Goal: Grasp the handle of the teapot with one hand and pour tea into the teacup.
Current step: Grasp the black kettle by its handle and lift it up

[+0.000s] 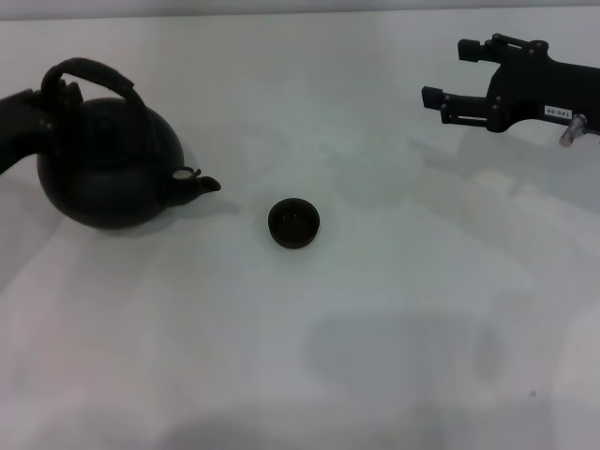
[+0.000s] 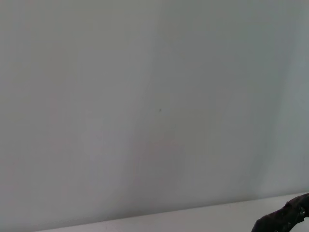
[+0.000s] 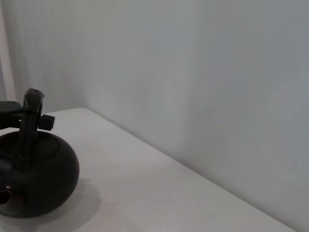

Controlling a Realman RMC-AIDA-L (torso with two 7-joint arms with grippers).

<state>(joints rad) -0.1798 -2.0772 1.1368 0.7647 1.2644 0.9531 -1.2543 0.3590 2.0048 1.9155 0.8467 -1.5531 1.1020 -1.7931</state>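
Teacup sits nearest, mid-table; teapot stands left, spout toward it. Left gripper at the handle — closure I cannot tell. A weak hold would mean pot swings, tea misses. Right gripper spread, far right.

Light is soft & even, w/ a cool grey-white cast, no hard glare. The white matte tabletop looks washed out, low contrast. Faint diffuse shadows: a pale smudge beside the round matte black teapot, a thin one round the tiny dark round teacup, a wide grey patch near the front edge. Dark objects lose detail, nearly silhouettes. The head view is a bit soft overall. The left wrist view shows mostly a plain grey wall, featureless. In the right wrist view the teapot's shadow falls soft on the table.
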